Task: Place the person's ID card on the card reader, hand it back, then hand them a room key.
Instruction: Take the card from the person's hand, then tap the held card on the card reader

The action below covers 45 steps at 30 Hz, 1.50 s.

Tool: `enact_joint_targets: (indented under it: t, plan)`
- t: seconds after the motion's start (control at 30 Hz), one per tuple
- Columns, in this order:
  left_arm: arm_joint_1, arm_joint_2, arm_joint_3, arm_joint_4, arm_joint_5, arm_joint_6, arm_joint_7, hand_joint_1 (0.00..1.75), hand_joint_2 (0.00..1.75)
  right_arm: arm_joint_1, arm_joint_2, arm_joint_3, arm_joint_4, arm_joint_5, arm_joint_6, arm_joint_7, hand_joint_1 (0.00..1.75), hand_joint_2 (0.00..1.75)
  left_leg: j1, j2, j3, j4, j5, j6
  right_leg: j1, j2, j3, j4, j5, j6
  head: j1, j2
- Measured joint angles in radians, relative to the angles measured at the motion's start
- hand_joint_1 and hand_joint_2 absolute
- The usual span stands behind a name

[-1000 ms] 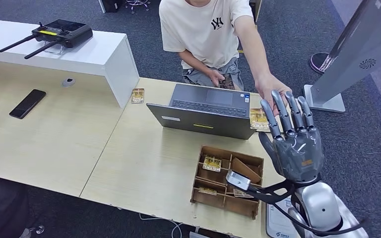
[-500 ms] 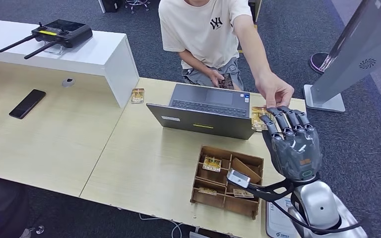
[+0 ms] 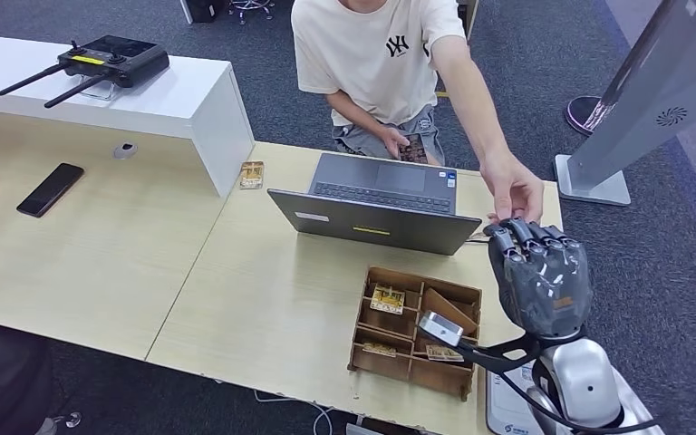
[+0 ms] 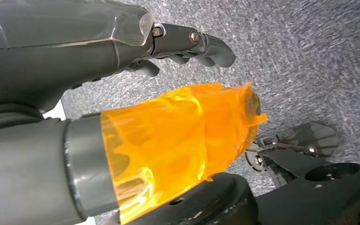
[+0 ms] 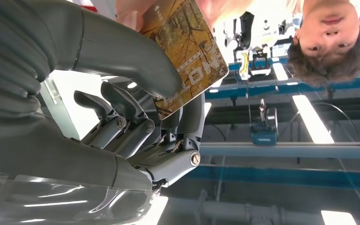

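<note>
Right robot hand (image 3: 541, 276) is raised at about 4 o'clock in the head view, fingers curled in; the right wrist view shows thumb and fingers pinching a gold patterned card (image 5: 185, 54). The person's hand (image 3: 514, 187) is right at the fingertips, at about 11 o'clock from the palm, touching or nearly touching the same card. Can't tell which way the card is going from this alone.

My read: this is a handover at the person's side. Whether it's the ID being taken, the ID returned, or the key given, I can't say. The card looks much like those in the wooden tray (image 3: 414, 329) at 6 o'clock, so a key is plausible.

The white device (image 3: 507, 403) at the near edge of the surface (image 3: 263, 299), at 5 o'clock, may be the card reader; it's partly hidden by the arm.

Left robot hand (image 4: 122, 42): hanging over carpet, fingers loosely curled, nothing in it that I can see; orange film on the thumb.

Laptop (image 3: 376, 207) sits at 12 o'clock from the tray.
</note>
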Motion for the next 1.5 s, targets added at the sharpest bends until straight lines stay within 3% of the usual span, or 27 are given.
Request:
enact_joint_targets:
  t: [0.47, 0.83, 1.13, 1.3, 1.5]
  plan:
    - [0.074, 0.007, 0.043, -0.125, -0.021, 0.0, 0.085, 0.0, 0.0, 0.124, 0.057, -0.086, -0.153, -0.19, 0.004, -0.007, 1.75, 1.75, 0.0, 0.0, 0.0, 0.0, 0.0, 0.0, 0.0, 0.0, 0.0, 0.0, 0.0, 0.0, 0.0, 0.0]
    - [0.249, -0.005, 0.177, -0.441, -0.132, -0.055, 0.265, 0.0, 0.0, 0.388, 0.101, -0.252, -0.406, -0.29, 0.0, -0.044, 1.75, 1.75, 0.0, -0.001, -0.001, 0.0, -0.003, 0.001, 0.0, -0.001, 0.0, -0.001, -0.002, 0.001, 0.0, 0.0]
    - [0.339, -0.106, 0.416, -0.634, -0.357, -0.213, 0.282, 0.0, 0.0, 0.566, 0.098, -0.299, -0.532, -0.434, 0.135, -0.026, 1.75, 1.75, 0.0, 0.0, 0.0, 0.0, -0.003, 0.001, 0.0, -0.001, 0.0, -0.001, -0.003, 0.001, 0.0, 0.0]
    - [0.336, -0.199, 0.627, -0.679, -0.557, -0.33, 0.217, 0.0, 0.0, 0.612, 0.048, -0.265, -0.548, -0.475, 0.207, 0.027, 1.75, 1.75, 0.0, 0.0, 0.0, 0.0, -0.003, 0.002, 0.0, 0.0, 0.0, -0.001, -0.003, 0.001, 0.0, 0.0]
    - [0.304, -0.283, 0.844, -0.694, -0.728, -0.403, 0.146, 0.0, 0.0, 0.62, -0.027, -0.183, -0.548, -0.491, 0.261, 0.093, 1.75, 1.75, 0.0, 0.0, 0.0, 0.0, -0.003, 0.002, 0.0, 0.0, 0.0, -0.001, -0.003, 0.001, 0.0, 0.0]
